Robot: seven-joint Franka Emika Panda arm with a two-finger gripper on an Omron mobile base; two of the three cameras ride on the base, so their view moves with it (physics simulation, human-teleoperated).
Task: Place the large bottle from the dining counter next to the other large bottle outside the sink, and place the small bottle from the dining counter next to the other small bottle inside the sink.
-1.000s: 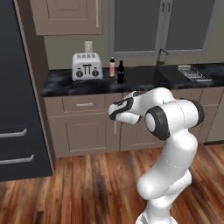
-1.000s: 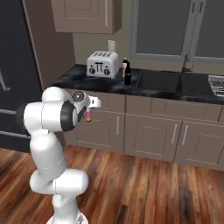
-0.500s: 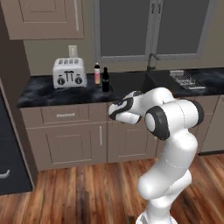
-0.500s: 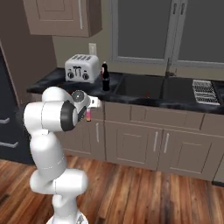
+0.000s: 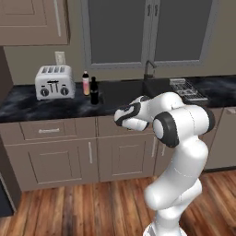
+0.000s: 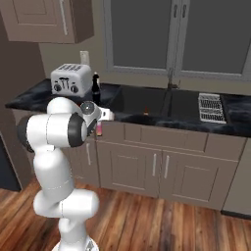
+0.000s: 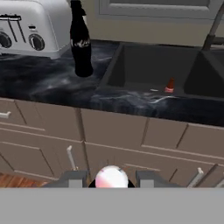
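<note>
On the black marble worktop, left of the sink, the black cola bottle stood upright by the toaster. A small red bottle sat in the basin. The gripper was clamped on a small pink-capped bottle.

You face taupe cabinets beyond the jaws, dark window above, toaster, wood floor below.

I see the black bottle upright on the counter left of the sink, the pink bottle just behind it. A small red bottle stands in the basin.
</note>
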